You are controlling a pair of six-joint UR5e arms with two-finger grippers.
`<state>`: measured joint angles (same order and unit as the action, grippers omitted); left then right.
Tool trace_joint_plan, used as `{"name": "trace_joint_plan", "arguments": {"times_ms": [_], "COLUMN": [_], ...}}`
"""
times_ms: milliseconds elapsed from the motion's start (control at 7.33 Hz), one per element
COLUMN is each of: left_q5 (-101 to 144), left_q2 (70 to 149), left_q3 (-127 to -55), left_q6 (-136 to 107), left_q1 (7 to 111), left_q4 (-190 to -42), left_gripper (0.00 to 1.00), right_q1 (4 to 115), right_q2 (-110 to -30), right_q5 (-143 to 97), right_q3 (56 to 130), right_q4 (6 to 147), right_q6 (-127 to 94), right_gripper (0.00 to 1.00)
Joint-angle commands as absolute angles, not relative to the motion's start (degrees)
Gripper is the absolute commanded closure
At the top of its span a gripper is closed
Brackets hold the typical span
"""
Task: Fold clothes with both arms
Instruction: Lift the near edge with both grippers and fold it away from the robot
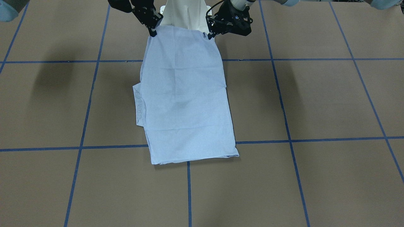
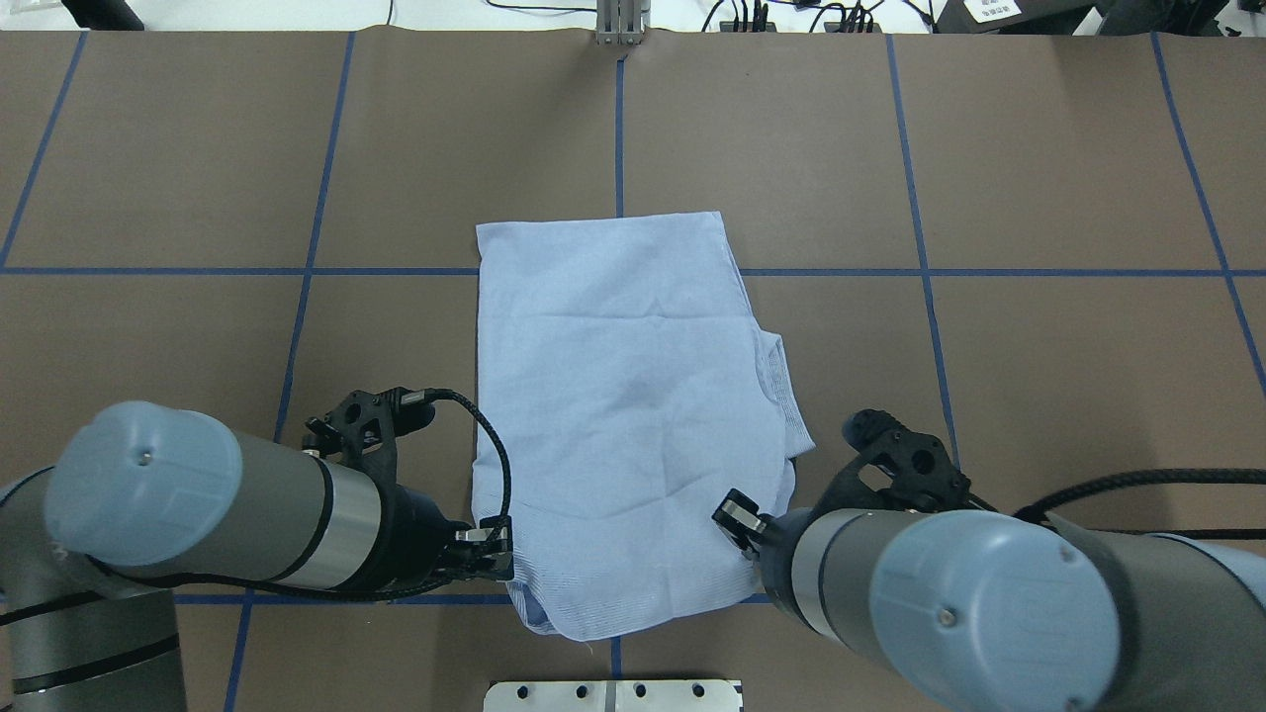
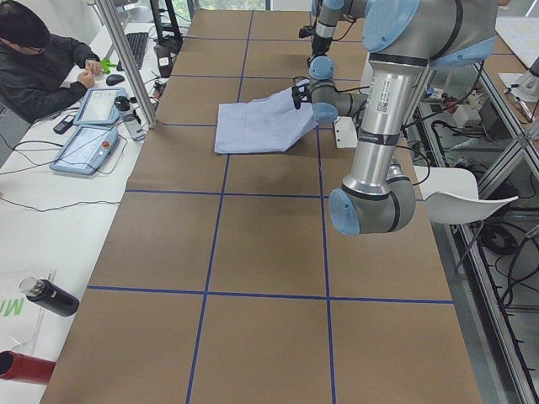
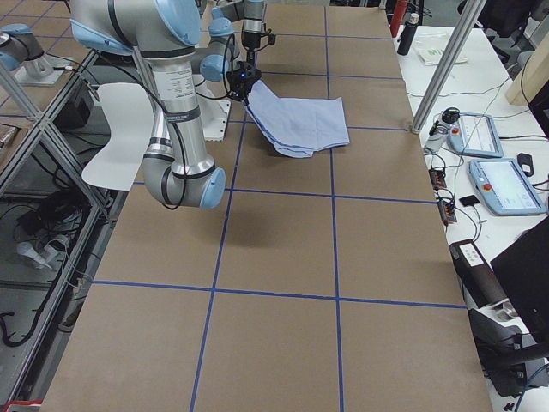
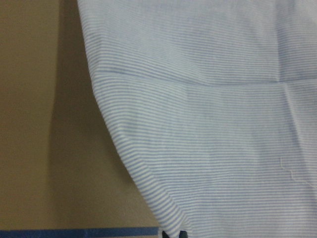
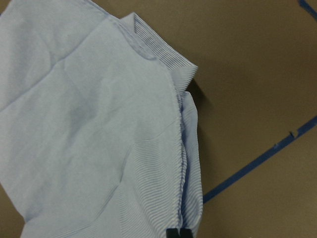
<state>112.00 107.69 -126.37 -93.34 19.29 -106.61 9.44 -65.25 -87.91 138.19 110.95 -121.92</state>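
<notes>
Shirt [image 1: 186, 94]: folded into one long light-blue panel. It sits midway between the tabletop [image 1: 315, 101] ends, nearer the robot-side edge than the operators' edge.

Front-facing view: right gripper [image 1: 153, 32] and left gripper [image 1: 210, 35] each sit at one corner of the shirt's robot-side end, jaws clamped on the cloth. A striped flap sticks out of the long side on the robot's right. Blue tape lines [image 1: 271, 60] grid the tabletop.

Overhead view: left arm [image 2: 198, 514] and right arm [image 2: 989, 613] reach in from the near edge. The gripped end of the shirt spans between them. The far end lies flat across a tape line, with faint creases running across the panel.

Exterior left view: the gripped end is raised off the tabletop, and the cloth slopes down to the resting far end. A person [image 3: 42, 59] sits at a side desk.

Exterior right view: same slope; the far end is flat.

Left wrist view: fine white stripes show on the cloth. Its edge curves down to dark jaw tips pressed together.

Right wrist view: several layers are stacked at the cloth edge, with jaw tips closed on them.
</notes>
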Motion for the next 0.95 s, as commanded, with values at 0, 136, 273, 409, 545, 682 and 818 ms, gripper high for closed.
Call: {"name": "trace_joint_plan", "arguments": {"times_ms": [0, 136, 273, 409, 545, 682, 818], "left_q5": [115.5, 115.1, 114.0, 112.3, 112.2, 112.0, 109.6], "left_q2": [108.5, 109.6, 112.6, 115.5, 116.7, 117.4, 118.9], "left_q3": [-130.2, -127.2, -122.6, -118.5, -116.2, -114.8, -112.3], "left_q6": [-93.3, -93.3, -93.3, -91.4, -90.2, -87.9, -86.6], "left_q1": [22.1, 23.7, 25.0, 26.8, 28.9, 30.7, 32.0], "left_q4": [-100.2, -100.3, -100.3, -100.2, -100.3, -100.2, -100.2], "left_gripper": [1.00, 1.00, 1.00, 1.00, 1.00, 1.00, 1.00], "right_q1": [8.8, 9.2, 11.3, 14.0, 16.8, 19.1, 20.8], "right_q2": [-65.0, -64.9, -64.3, -64.2, -64.2, -63.7, -62.9], "right_q5": [-88.0, -87.3, -87.2, -87.2, -87.3, -87.4, -87.4], "right_q3": [141.9, 138.0, 134.1, 131.0, 127.2, 124.1, 121.5], "right_q4": [116.1, 115.7, 114.6, 111.3, 107.0, 103.7, 102.1], "right_q6": [-122.2, -121.5, -120.2, -116.8, -114.5, -113.3, -110.9], "right_gripper": [1.00, 1.00, 1.00, 1.00, 1.00, 1.00, 1.00]}}
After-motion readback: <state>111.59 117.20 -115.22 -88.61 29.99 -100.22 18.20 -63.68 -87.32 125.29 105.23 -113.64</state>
